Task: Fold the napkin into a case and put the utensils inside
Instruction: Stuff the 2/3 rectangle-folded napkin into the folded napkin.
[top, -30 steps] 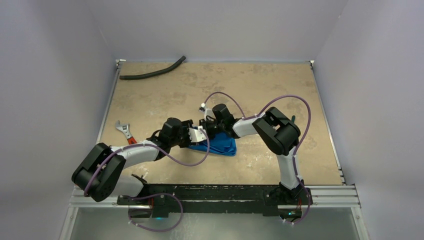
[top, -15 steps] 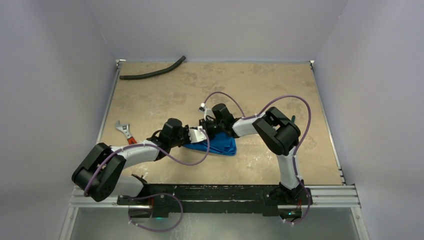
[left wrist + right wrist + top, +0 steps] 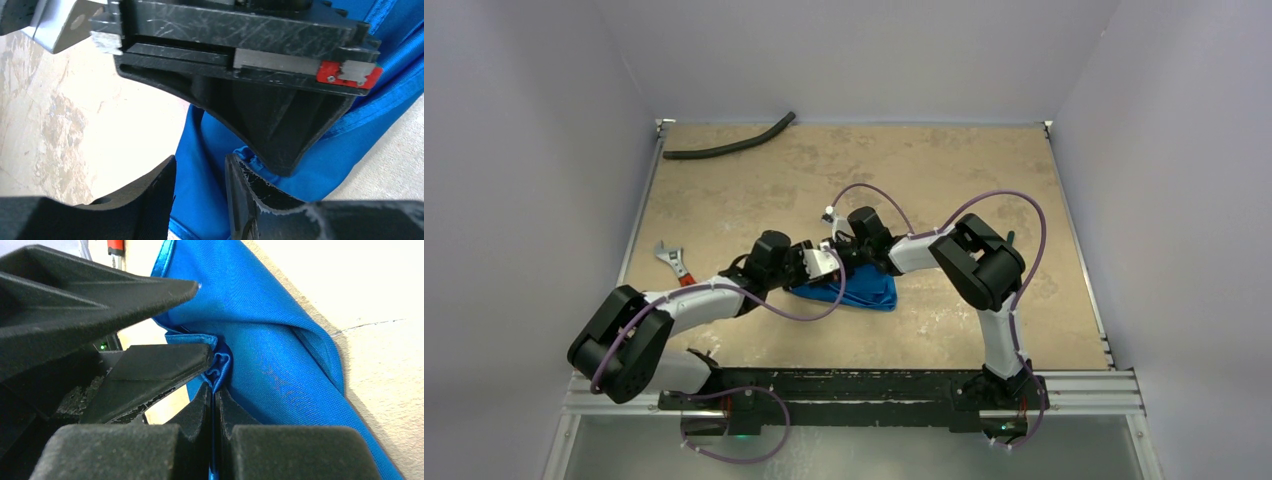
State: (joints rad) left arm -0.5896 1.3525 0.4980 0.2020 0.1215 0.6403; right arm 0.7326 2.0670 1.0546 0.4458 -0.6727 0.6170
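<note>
The right gripper is clenched on a small pinched fold of the napkin: in its wrist view the two fingers meet at the lower middle of the frame with a puckered ridge of shiny blue cloth squeezed between their tips, and the rest of the cloth spreads up and to the right of them. The left gripper stands close against it with its jaws parted; in its own wrist view the fingers rise from the bottom edge with a gap between them, and blue cloth shows through that gap and fills the right half of the frame, under the black body of the other gripper. Whether those parted fingers touch the cloth cannot be told. From the top camera the napkin lies bunched in a rough wedge at the centre of the table, just below and right of where the two grippers meet. A wrench lies at the left edge and a black hose at the upper left.
</note>
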